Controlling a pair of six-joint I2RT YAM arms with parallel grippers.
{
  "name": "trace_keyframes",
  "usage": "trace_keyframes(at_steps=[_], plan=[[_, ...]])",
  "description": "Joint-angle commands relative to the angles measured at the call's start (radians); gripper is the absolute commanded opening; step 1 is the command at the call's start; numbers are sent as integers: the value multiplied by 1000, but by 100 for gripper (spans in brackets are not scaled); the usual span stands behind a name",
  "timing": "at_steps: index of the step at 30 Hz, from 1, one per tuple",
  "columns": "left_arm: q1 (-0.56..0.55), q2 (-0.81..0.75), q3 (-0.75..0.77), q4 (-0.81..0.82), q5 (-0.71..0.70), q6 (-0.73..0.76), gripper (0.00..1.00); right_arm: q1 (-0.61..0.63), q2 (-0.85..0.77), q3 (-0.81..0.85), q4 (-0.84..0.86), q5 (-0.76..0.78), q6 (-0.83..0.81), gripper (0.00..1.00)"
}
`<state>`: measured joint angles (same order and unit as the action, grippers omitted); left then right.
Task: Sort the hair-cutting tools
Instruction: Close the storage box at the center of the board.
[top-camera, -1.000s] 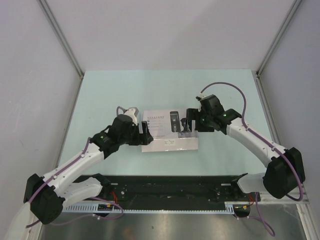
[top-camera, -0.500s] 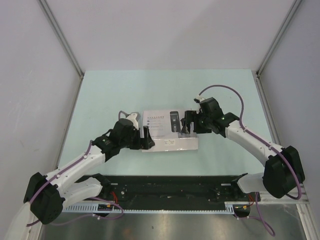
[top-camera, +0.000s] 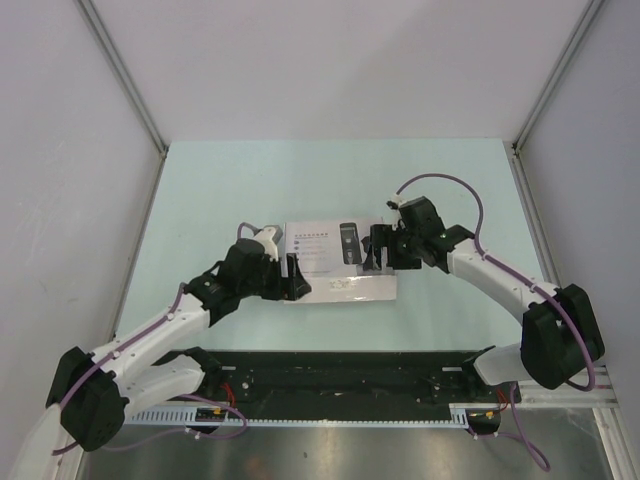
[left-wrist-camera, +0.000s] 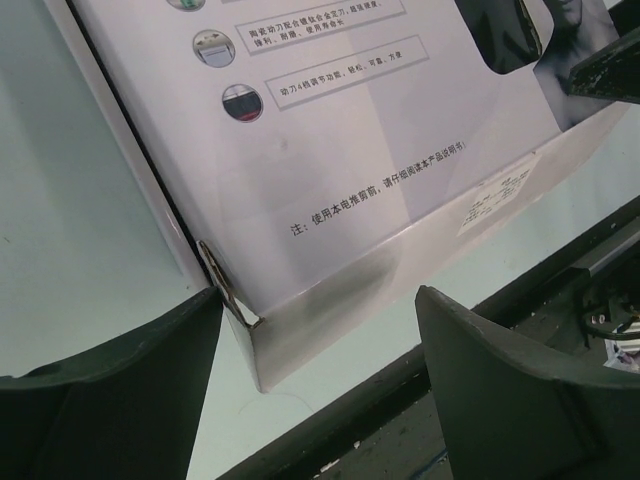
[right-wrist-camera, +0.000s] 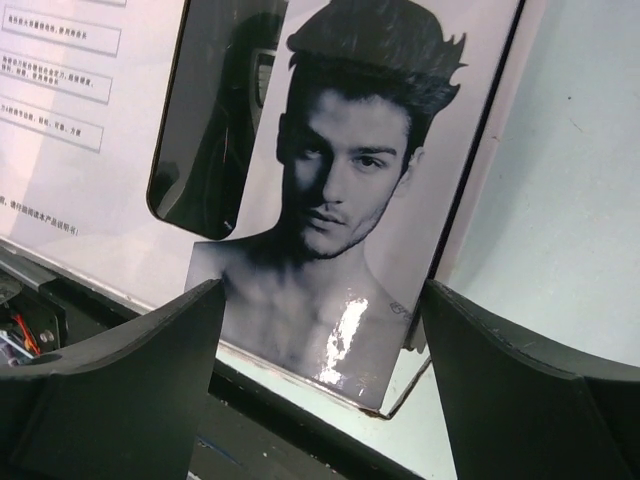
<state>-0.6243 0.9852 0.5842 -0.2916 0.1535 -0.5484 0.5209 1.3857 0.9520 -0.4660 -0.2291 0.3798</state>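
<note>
**Both pincers open at the box, lid shut**

My left pincer (left-wrist-camera: 318, 310): jaws stood wide, nothing gripped. The near-left corner of the white box (top-camera: 330, 288) sat between my fingers (left-wrist-camera: 100, 400). The left one was right at the box's side edge, and I couldn't tell if it touched. The other one was clear of the box.

My right pincer (right-wrist-camera: 322, 295): also wide, nothing gripped. It hung over the box's right end. In the wrist view the lid corner with the man's portrait (right-wrist-camera: 350, 170) lay between the two fingers.

The box lay flat in the middle of the counter (top-camera: 250, 180). Its printed lid (top-camera: 315, 250) was closed on top, with text on the left part and the portrait on the right.

The clipper (right-wrist-camera: 258, 80) was a slim dark shape with a silver patch. It showed through the rounded window (right-wrist-camera: 200, 150) in the lid, just left of the portrait. That put it inside the box, under the lid.

The guards, cable and brush were hidden in all three views.
</note>
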Motion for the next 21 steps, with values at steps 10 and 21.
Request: trace_keyframes(at_steps=[10, 21], plan=[[-60, -54, 68, 22, 20, -90, 77, -61, 27, 194, -143, -125, 87, 79], [-138, -69, 75, -24, -147, -110, 75, -4, 43, 183, -194, -105, 47, 79]])
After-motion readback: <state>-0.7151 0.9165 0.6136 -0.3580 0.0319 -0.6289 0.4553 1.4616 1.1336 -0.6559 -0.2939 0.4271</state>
